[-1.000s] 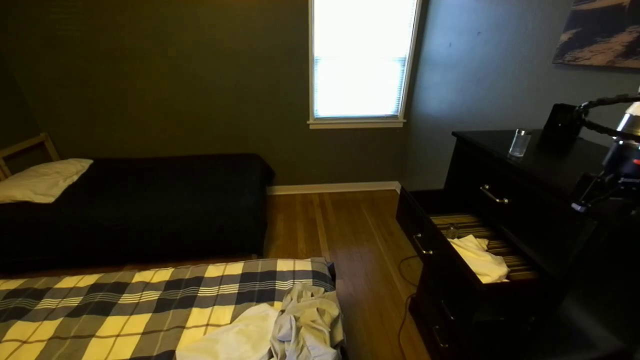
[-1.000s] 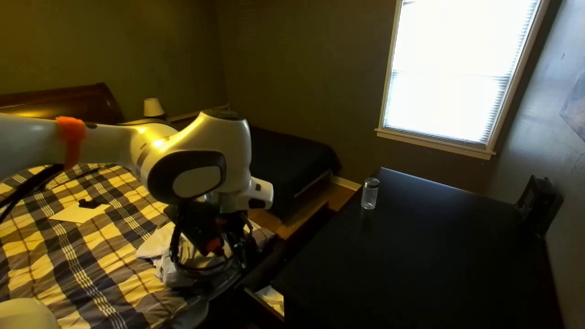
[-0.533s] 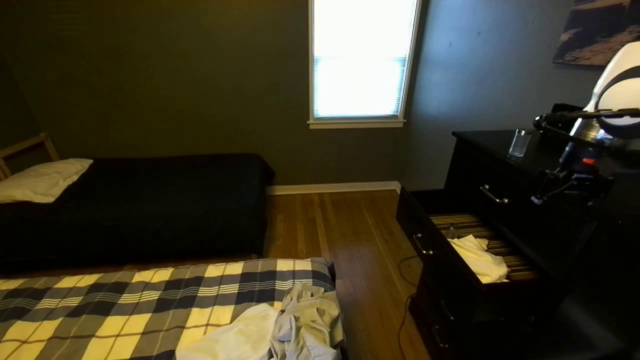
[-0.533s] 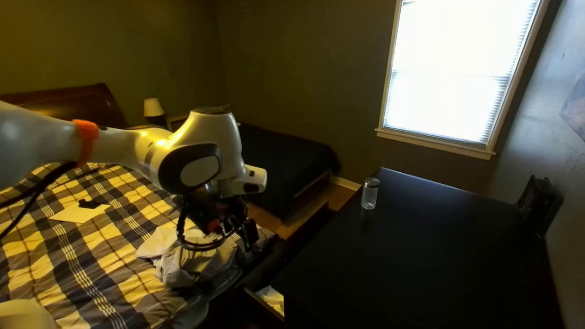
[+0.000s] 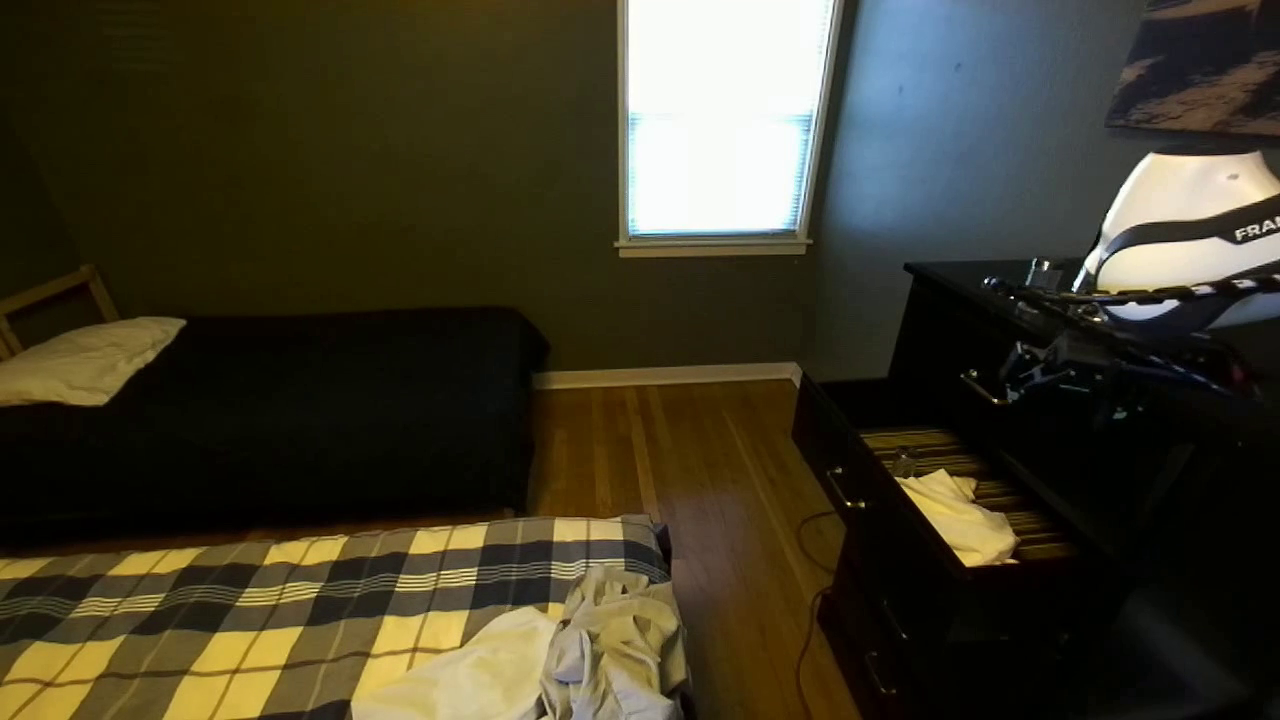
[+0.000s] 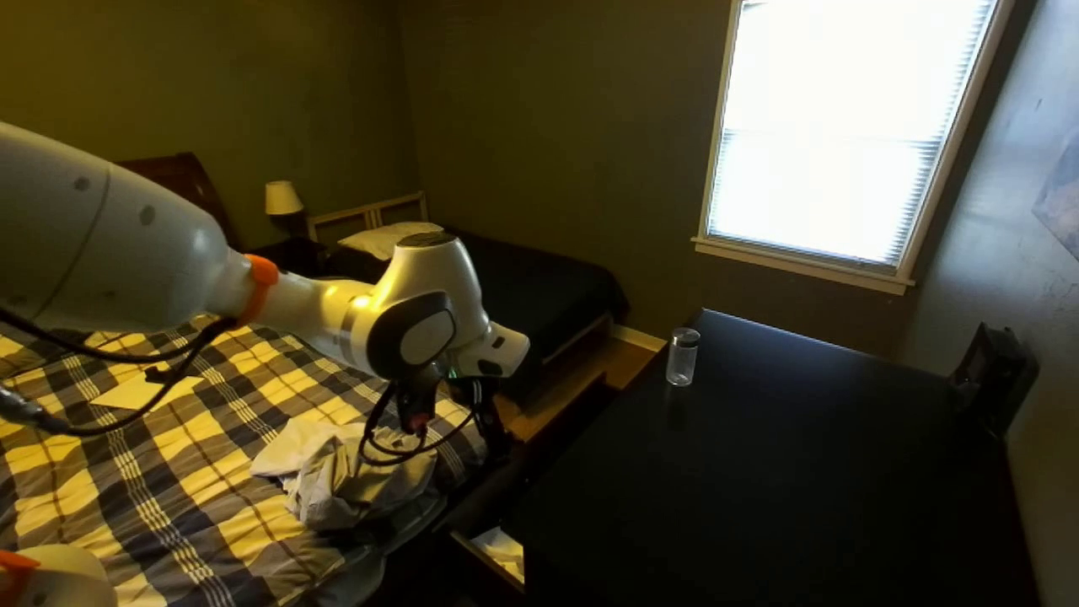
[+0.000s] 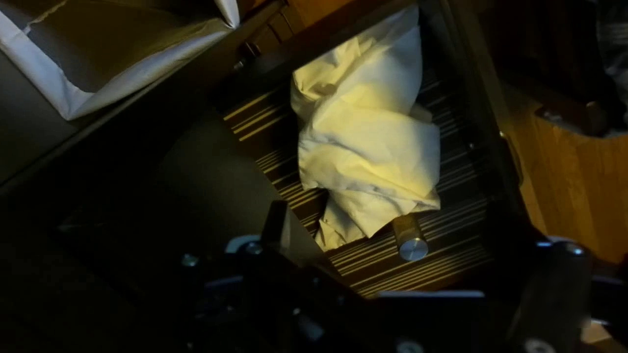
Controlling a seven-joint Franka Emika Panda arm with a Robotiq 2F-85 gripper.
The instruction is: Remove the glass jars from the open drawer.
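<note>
The arm (image 6: 421, 308) has swung toward the open drawer (image 5: 890, 515), its gripper (image 7: 418, 238) spread wide, holding nothing. One jar (image 5: 904, 462) sits inside, just beyond the cloth (image 7: 368, 137); another jar (image 6: 681, 361) stands far left on the dresser (image 6: 759, 480).

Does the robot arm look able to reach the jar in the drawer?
Probably yes: the gripper is open above the drawer, and the jar shows its lid clear of the white cloth.
</note>
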